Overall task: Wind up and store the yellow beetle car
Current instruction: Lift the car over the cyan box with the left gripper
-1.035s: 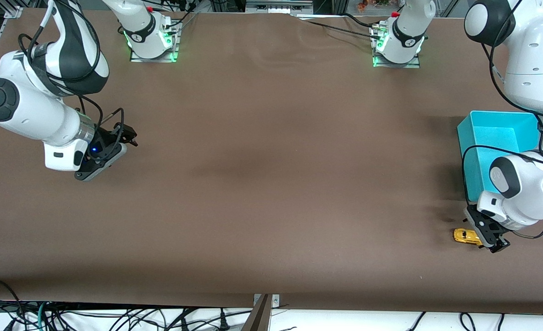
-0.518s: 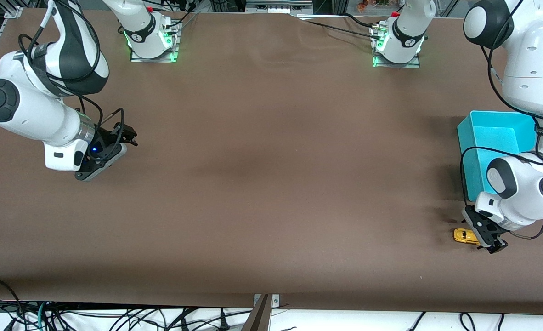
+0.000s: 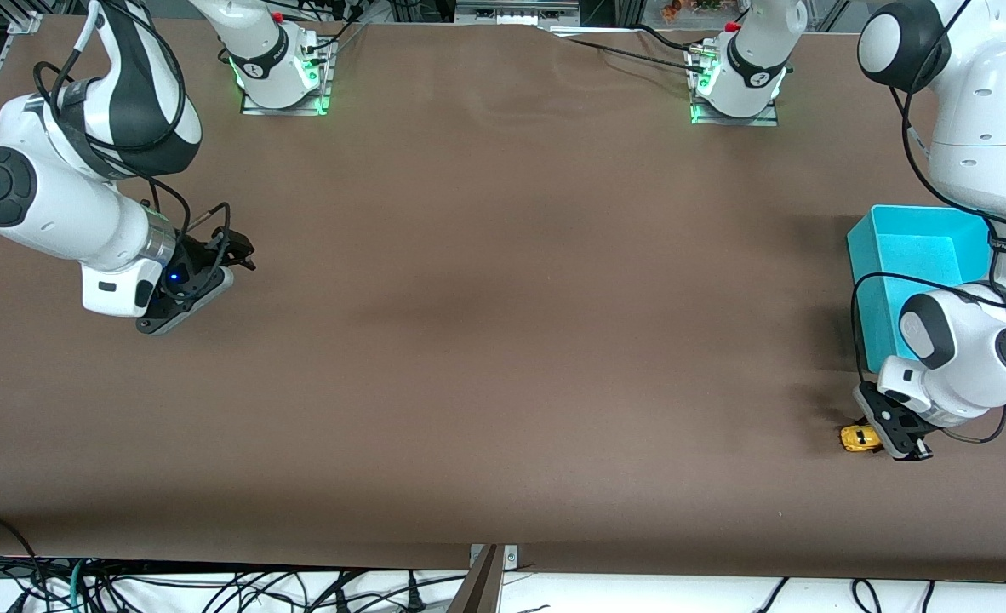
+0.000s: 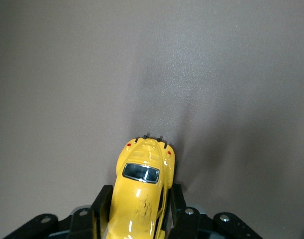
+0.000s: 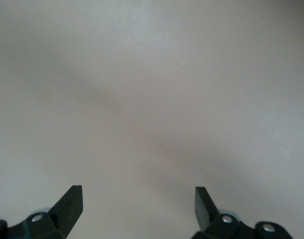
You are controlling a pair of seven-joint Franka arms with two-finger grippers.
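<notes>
Brown table (image 3: 503, 340) carries yellow beetle car (image 3: 859, 438), turquoise bin (image 3: 911, 255).

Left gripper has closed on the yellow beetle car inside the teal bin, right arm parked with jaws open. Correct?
One error: the yellow beetle car is not in the teal bin. It sits on the table, nearer the front camera than the bin, as the front view shows. The rest holds: the left gripper is shut on the car, and the right gripper waits open over its own end of the table.

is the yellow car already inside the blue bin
No, the yellow beetle car sits on the table between the left gripper's fingers, nearer the front camera than the blue bin.
</notes>
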